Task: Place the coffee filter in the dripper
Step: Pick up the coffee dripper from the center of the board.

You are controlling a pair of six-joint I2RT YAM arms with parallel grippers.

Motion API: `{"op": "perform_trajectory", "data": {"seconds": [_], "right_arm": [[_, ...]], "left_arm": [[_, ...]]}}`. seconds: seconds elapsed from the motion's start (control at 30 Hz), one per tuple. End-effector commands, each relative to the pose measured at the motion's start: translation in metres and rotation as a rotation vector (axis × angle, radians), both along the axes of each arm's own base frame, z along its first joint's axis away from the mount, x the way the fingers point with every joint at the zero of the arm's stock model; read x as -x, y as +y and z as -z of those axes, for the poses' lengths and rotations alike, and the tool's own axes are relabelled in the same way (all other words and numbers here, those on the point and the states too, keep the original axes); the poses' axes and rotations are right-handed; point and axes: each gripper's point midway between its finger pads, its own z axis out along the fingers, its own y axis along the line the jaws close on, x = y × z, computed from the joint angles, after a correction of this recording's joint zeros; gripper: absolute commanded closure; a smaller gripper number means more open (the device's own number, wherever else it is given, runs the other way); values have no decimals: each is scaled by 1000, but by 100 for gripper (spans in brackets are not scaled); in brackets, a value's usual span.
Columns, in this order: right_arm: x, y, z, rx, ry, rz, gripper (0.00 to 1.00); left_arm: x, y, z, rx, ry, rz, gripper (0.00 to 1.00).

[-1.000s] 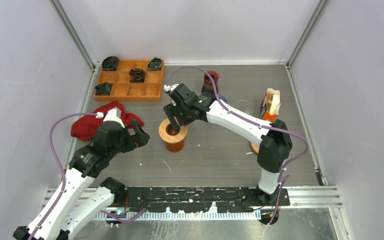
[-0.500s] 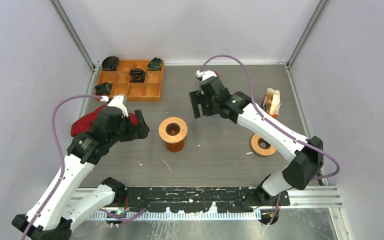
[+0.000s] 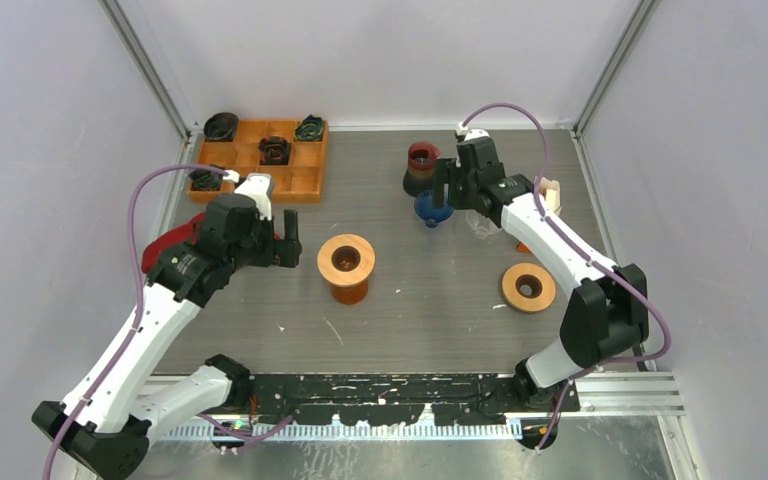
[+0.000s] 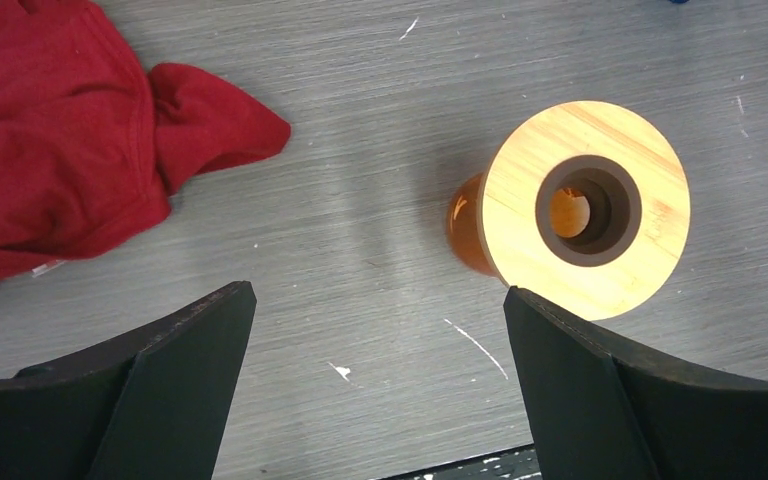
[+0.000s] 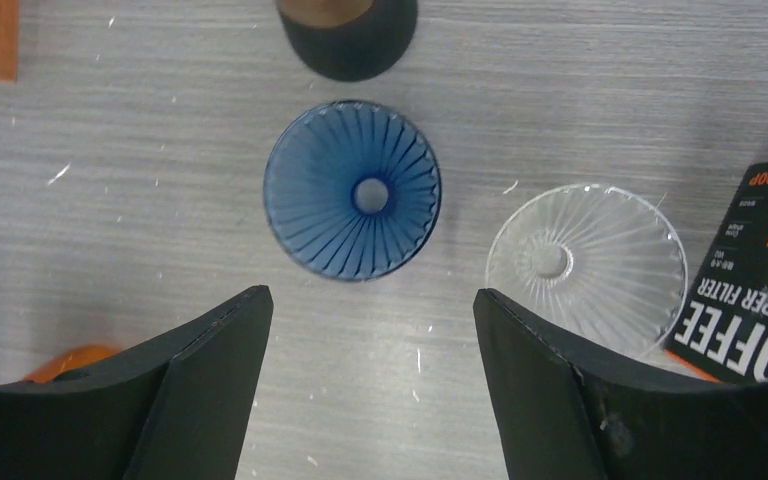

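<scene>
From where I stand, the right end effector (image 5: pixel 372 293) hangs over the far right part of the grey wood-grain table (image 3: pixel 430 310). Its two black fingers are spread wide with nothing between them. Directly below it sits the blue ribbed cone dripper (image 5: pixel 352 190), mouth up and bare inside. Just beside it on the right is a clear ribbed dripper (image 5: pixel 586 262), also with nothing in it.

The orange, white and black box printed "COFFEE PAPER FILTER" (image 5: pixel 750 290) touches or nearly touches the clear dripper's far edge. The filters are presumably inside it, but I cannot make out any paper from here. A dark cup with a red rim (image 3: pixel 422 165) stands just beyond the blue dripper.

The left end effector (image 4: pixel 377 292) is released too, its jaws wide apart above bare table. It hovers between a crumpled red cloth (image 4: pixel 50 150) on its left and a round wooden ring stand on an orange base (image 4: pixel 585 210) near the middle of the table. A second flat wooden ring (image 3: pixel 528 287) lies by the right arm. An orange compartment tray (image 3: pixel 305 180) holding dark bundles sits in the far left corner.
</scene>
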Motion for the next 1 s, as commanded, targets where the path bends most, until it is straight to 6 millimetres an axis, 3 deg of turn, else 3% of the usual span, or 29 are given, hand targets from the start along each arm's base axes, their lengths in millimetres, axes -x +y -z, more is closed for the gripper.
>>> {"op": "perform_trajectory", "data": {"seconds": [0.0, 0.27, 0.67, 0.83, 0.97], "right_arm": [[-31, 1, 0, -70, -53, -5, 22], [-60, -4, 31, -88, 0, 8, 36], [-75, -1, 71, -102, 77, 3, 48], [-74, 0, 76, -109, 90, 4, 63], [-69, 3, 68, -135, 82, -1, 77]], "left_arm": [[-11, 4, -5, -36, -78, 30, 1], [-6, 16, 1, -29, -130, 3, 1], [-6, 20, 2, -32, -132, -13, 1], [-6, 20, 2, -29, -131, -14, 1], [-7, 19, 2, -19, -132, -7, 1]]}}
